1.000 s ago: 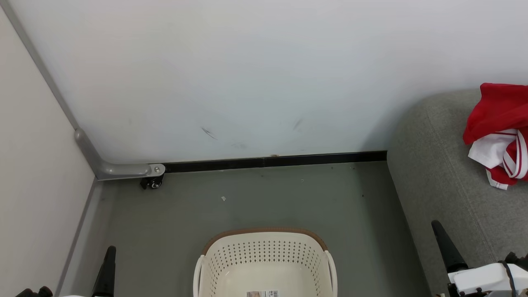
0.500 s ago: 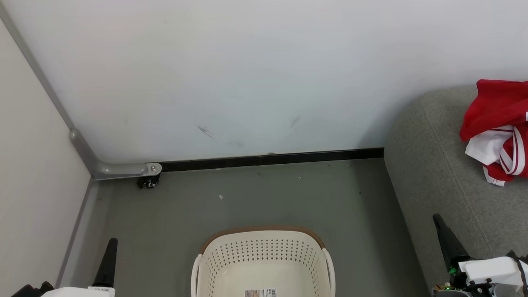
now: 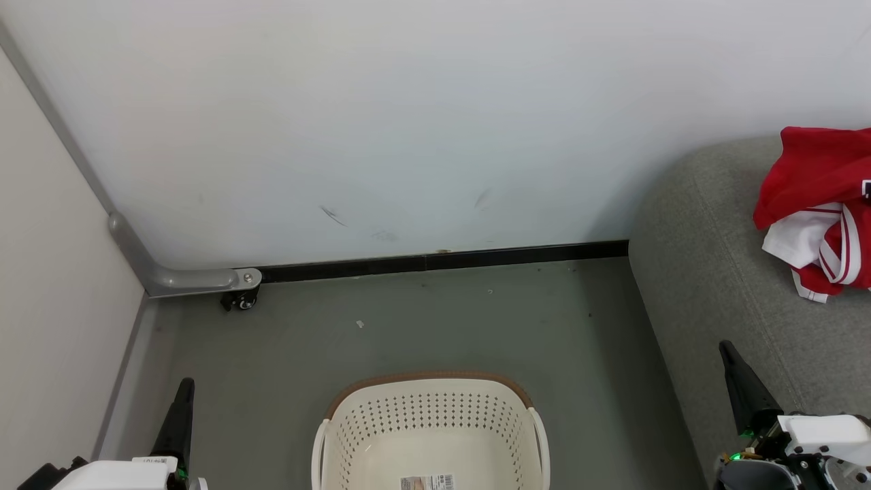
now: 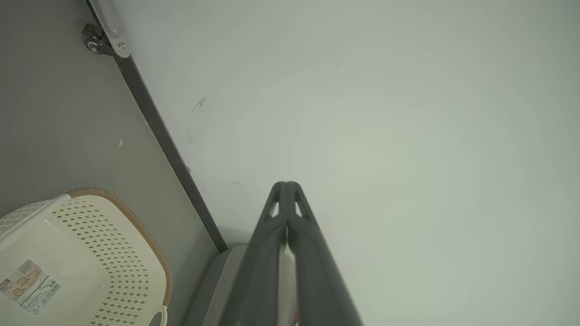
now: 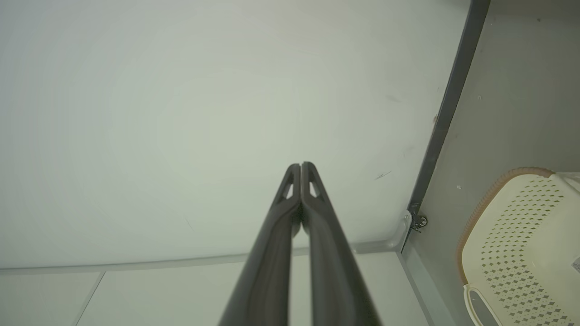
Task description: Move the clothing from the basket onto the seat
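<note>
- Both pincers are clenched on nothing: the wrist views show the left gripper and the right gripper with fingers pressed together.
- The basket sits between them, a label on its floor.
- Beyond the right gripper, the head view shows the clothing heaped on the seat.
</note>
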You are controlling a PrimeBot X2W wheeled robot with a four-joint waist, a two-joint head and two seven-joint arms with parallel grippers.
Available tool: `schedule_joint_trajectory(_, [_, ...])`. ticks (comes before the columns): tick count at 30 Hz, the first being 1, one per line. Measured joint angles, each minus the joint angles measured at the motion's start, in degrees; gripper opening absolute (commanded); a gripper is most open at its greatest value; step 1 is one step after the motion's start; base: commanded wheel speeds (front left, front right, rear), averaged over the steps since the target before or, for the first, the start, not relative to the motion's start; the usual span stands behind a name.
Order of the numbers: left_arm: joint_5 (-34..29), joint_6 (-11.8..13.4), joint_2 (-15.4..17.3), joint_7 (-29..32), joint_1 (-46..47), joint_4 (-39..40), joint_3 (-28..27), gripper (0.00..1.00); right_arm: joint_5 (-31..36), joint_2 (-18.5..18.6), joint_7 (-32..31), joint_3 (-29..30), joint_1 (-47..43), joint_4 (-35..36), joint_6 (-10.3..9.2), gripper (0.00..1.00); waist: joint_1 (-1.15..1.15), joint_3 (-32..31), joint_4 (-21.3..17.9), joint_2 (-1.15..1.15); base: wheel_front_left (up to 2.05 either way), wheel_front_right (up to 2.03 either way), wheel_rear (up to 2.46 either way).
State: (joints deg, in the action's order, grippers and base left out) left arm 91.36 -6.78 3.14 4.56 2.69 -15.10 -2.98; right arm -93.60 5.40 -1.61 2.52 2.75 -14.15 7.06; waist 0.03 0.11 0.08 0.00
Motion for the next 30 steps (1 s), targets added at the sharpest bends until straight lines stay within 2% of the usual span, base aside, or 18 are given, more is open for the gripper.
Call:
schedule_joint_trajectory(4, [1.8, 0.0, -0.2, 0.5, 0.5, -0.3, -0.1, 0.00, -2.2, 0.0, -0.2, 0.1, 0.1, -0.6, 0.00, 0.00, 0.00, 0.0, -0.1, 0.00, 0.00, 0.00, 0.00])
schedule_joint_trajectory(30, [1.9, 0.0, -0.4, 0.5, 0.5, -0.7, -0.2, 0.00, -2.2, 0.0, -0.5, 0.3, 0.1, -0.8, 0.00, 0.00, -0.01, 0.0, -0.1, 0.00, 0.00, 0.00, 0.00])
